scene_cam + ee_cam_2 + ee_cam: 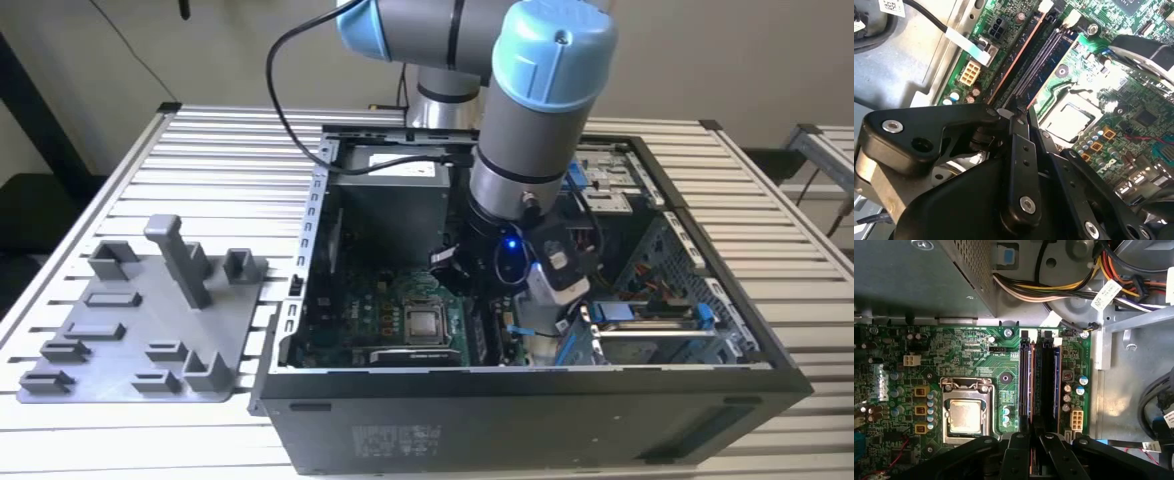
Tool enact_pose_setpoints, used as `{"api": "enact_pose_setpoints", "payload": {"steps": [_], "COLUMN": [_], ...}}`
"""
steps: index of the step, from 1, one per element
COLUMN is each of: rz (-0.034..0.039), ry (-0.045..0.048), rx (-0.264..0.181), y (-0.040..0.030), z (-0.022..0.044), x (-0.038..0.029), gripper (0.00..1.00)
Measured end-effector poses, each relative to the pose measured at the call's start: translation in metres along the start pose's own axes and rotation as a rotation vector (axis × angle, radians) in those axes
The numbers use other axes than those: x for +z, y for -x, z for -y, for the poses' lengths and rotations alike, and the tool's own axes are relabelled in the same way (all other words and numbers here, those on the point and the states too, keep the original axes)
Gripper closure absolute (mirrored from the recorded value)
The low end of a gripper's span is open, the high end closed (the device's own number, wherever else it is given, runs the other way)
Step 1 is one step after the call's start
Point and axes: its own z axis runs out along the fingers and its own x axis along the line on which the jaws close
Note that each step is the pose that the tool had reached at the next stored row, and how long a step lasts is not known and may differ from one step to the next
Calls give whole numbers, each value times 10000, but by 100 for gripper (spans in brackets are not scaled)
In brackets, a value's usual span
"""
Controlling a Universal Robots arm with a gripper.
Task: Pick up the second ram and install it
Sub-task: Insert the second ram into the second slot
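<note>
Exterior view: one arm reaches into one open computer case [747,350] on the tabletop [240,150], beside one grey fixture tray [147,330]. Both wrist views show the end effector [1030,440] pressed nearly together, apparently pinching the second ram [1032,390] edge-on over the motherboard's [979,355] slots, beside one processor [964,416].

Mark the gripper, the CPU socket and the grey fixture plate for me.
gripper [1030,436], first wrist view, between its fingertips.
CPU socket [965,416], first wrist view, metal lid centre.
grey fixture plate [127,335], exterior view, flat base.
</note>
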Motion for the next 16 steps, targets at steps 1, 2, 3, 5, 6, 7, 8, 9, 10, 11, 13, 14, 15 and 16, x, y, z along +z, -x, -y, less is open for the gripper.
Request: {"api": "enact_pose_setpoints", "payload": {"steps": [1,2,3,5,6,7,8,9,10,11,13,14,15,16], "rz": [0,-1,-1,-2,-2,-3,-2,-2,-3,-2,-3,-3,-2,-2], "ry": [1,2,4,3,3,3,3,3,2,2,1,1,3,6], "rx": [-27,-53,-84,-141,-150,-155,-155,-157,-158,-158,-159,-159,-159,-159], "y": [0,0,0,0,0,0,0,0,0,0,0,0,0,0], "z": [0,0,0,0,0,0,0,0,0,0,0,0,0,0], "x": [0,0,0,0,0,0,0,0,0,0,0,1,3,4], "gripper": [86,86,86,86,86,86,86,86,86,86,86,86,86,86]}}
